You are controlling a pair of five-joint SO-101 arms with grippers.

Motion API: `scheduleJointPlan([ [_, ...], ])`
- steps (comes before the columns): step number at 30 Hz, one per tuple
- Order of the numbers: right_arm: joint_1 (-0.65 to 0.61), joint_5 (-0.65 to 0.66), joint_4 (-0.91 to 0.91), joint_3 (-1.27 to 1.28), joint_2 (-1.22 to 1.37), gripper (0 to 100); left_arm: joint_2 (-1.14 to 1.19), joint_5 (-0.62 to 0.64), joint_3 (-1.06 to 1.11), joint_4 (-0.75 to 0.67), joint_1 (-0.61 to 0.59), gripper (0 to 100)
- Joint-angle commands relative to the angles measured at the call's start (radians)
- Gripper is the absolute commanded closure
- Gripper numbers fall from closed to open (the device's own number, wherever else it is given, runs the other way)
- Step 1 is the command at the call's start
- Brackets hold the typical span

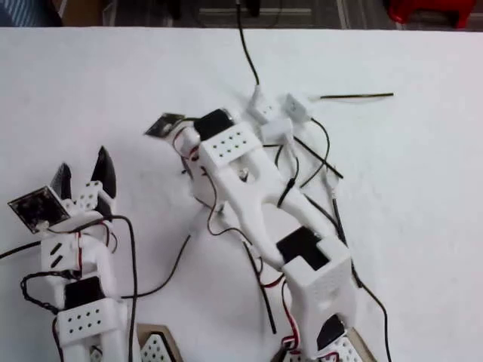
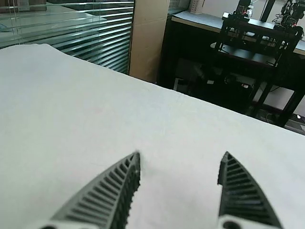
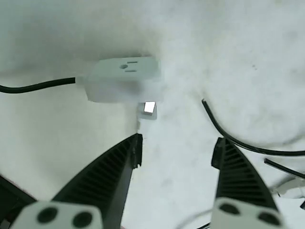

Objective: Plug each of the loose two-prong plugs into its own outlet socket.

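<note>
Here the right claw (image 3: 178, 145) hangs over the desk (image 3: 57, 143) with its jaws spread wide and nothing between them. Just ahead of its fingertips lies a white outlet socket (image 3: 123, 78). A small bright metal tab (image 3: 149, 108) shows between socket and claw, touching or nearly touching the socket body. It may be a plug prong, but this cannot be confirmed.

The socket rests flat, its long axis in line with its black cord (image 3: 38, 86), which leaves one short end. The slotted face is turned enough toward the wrist camera to show two slots and a round hole. It is judged to face upward or slightly away from the claw.

A loose black cable (image 3: 238, 140) curves past one finger. In the high view the white plug and socket bodies (image 1: 275, 113) cluster near the desk's middle, beside the extended arm.

The left claw (image 2: 181, 164) (image 1: 83, 177) is also wide open and empty, over bare desk well apart from the cluster.

The step in hand appears to be securing a plug or socket body. To do it well:
- straddle the body across its short width
- keep the loose cable out of the jaws
- close squarely so the prongs stay parallel to the slots
</note>
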Motion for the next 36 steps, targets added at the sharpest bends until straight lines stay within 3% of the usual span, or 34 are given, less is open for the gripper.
scheduleJointPlan([
  [1, 0.045, 0.009, 0.013, 0.063, -0.119, 76.5, -0.005, -0.066, -0.008, 0.002, 0.044, 74],
  [6, 0.042, 0.009, 0.012, 0.229, -0.317, 76.5, -0.002, -0.169, -0.008, 0.014, 0.140, 74],
  [13, 0.076, 0.006, 0.008, 0.511, -0.608, 76.5, 0.001, -0.167, -0.020, 0.035, 0.153, 74],
  [16, 0.108, 0.006, -0.005, 0.623, -0.731, 76.5, 0.030, -0.164, -0.072, 0.115, 0.177, 74],
  [23, 0.254, 0.017, -0.134, 0.856, -1.144, 76.5, 0.346, -0.158, -0.235, 0.138, 0.228, 74],
  [27, 0.321, 0.126, -0.182, 1.034, -1.372, 76.5, 0.582, -0.158, -0.361, 0.140, 0.254, 74],
  [33, 0.553, 0.242, -0.492, 1.326, -1.609, 76.5, 0.888, -0.176, -0.531, 0.149, 0.320, 73],
  [36, 0.587, 0.282, -0.714, 1.496, -1.641, 76.5, 0.970, -0.245, -0.603, 0.218, 0.355, 74],
])
